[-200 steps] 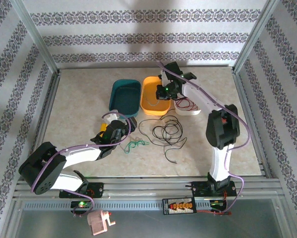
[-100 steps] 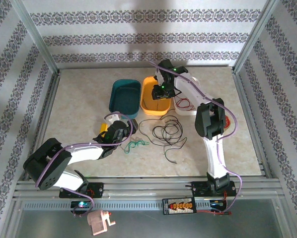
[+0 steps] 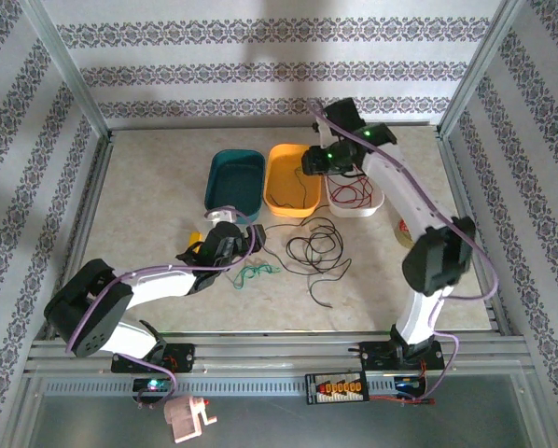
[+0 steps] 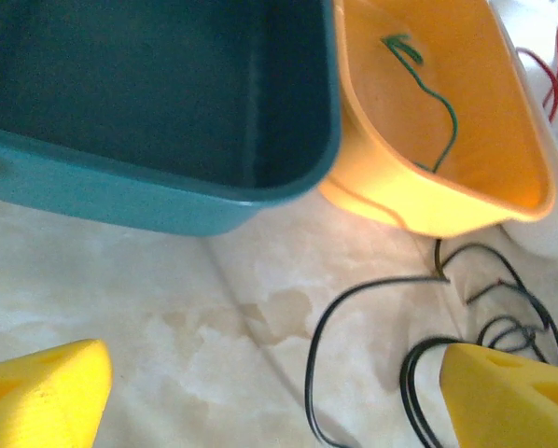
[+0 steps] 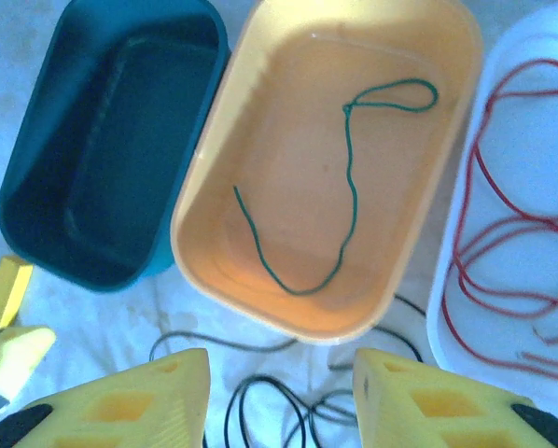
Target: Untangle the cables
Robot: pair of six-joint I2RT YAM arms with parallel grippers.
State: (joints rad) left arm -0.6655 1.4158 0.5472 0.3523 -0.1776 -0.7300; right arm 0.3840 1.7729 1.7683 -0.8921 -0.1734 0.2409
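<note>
Right arm (image 3: 402,189) shifted, green cable (image 5: 350,187) in tub (image 5: 405,140)

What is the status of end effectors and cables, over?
Open and empty: left end effector, right end effector. Sorted: green cable in orange tray, red cable in white tray. Loose on table: black cable, second green cable.

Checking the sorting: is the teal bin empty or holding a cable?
Empty. The teal bin has a bare floor; the green cable lies in the orange bin beside it.
</note>
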